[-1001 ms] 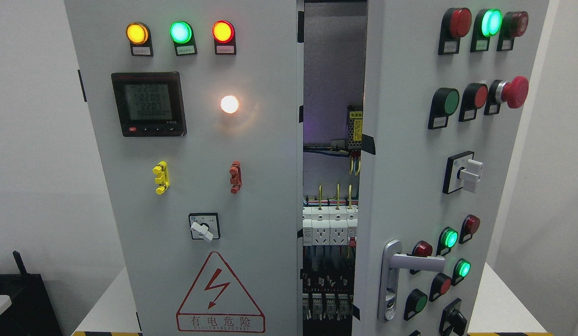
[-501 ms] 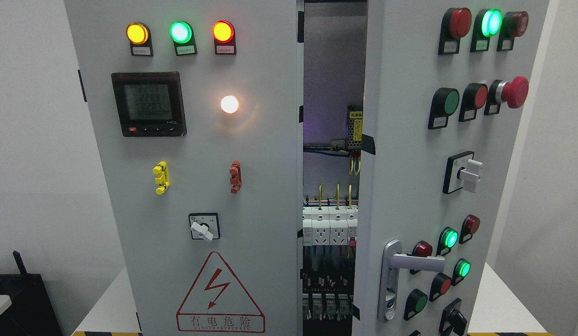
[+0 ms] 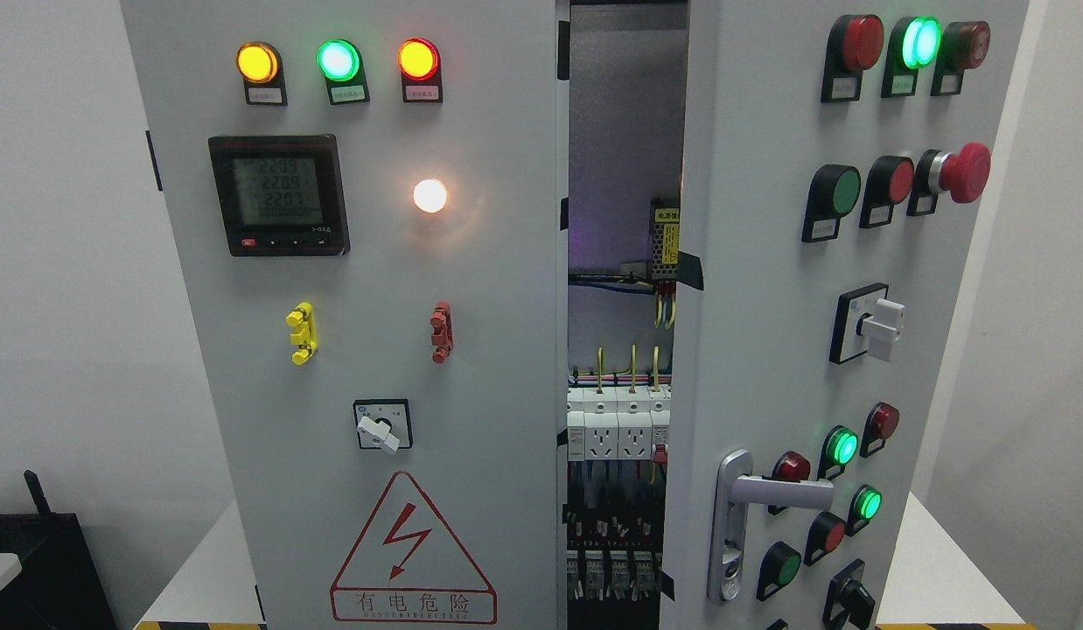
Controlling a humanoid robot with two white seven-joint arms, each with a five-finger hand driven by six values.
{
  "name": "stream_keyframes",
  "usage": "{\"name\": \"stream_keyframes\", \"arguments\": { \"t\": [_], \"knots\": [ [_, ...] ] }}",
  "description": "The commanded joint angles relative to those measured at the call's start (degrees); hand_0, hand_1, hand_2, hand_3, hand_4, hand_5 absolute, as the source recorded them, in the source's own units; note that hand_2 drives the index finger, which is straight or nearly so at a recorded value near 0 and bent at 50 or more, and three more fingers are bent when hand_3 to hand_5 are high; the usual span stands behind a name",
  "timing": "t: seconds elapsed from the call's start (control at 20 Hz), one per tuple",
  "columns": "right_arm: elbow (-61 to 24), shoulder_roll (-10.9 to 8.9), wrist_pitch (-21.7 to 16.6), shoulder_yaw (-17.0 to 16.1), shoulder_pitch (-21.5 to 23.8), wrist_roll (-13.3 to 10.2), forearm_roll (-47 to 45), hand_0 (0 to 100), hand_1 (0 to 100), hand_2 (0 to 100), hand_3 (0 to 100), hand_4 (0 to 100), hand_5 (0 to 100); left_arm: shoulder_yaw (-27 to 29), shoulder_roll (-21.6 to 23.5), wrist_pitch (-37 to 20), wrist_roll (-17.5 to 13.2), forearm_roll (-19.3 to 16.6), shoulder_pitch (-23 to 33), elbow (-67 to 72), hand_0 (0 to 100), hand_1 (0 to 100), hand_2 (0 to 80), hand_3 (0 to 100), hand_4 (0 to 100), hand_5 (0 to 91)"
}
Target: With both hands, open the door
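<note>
A grey electrical cabinet fills the head view. Its right door (image 3: 769, 350) stands ajar, swung toward me, with a silver lever handle (image 3: 751, 503) low on its left side. The left door (image 3: 471, 350) looks shut and carries a digital meter (image 3: 277, 194), four lit lamps and a red warning triangle (image 3: 412, 551). Through the gap between the doors I see wiring and white breakers (image 3: 616, 424). Neither of my hands nor either arm shows in the picture.
The cabinet stands on a white table (image 3: 935, 560) with yellow-black tape along its front edge. The right door bears several push buttons, lamps, a red mushroom stop button (image 3: 961, 171) and rotary switches. A black object (image 3: 34, 560) sits at the lower left.
</note>
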Motion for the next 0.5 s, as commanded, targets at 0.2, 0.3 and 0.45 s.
{"name": "stream_keyframes", "arguments": {
  "t": [0.2, 0.3, 0.45],
  "knots": [
    [-0.03, 0.00, 0.05, 0.00, 0.00, 0.00, 0.02, 0, 0, 0, 0, 0, 0, -2.37, 0.00, -0.09, 0.04, -0.17, 1.58, -2.46, 0, 0, 0.0, 0, 4, 0.0],
    [0.06, 0.00, 0.05, 0.00, 0.00, 0.00, 0.02, 0, 0, 0, 0, 0, 0, -2.37, 0.09, -0.09, 0.13, -0.43, 4.11, -8.05, 0, 0, 0.0, 0, 4, 0.0],
    [-0.03, 0.00, 0.05, 0.00, 0.00, 0.00, -0.07, 0, 0, 0, 0, 0, 0, -2.37, 0.18, 0.52, 0.48, -0.60, 10.27, -20.79, 0, 0, 0.0, 0, 4, 0.0]
  ]
}}
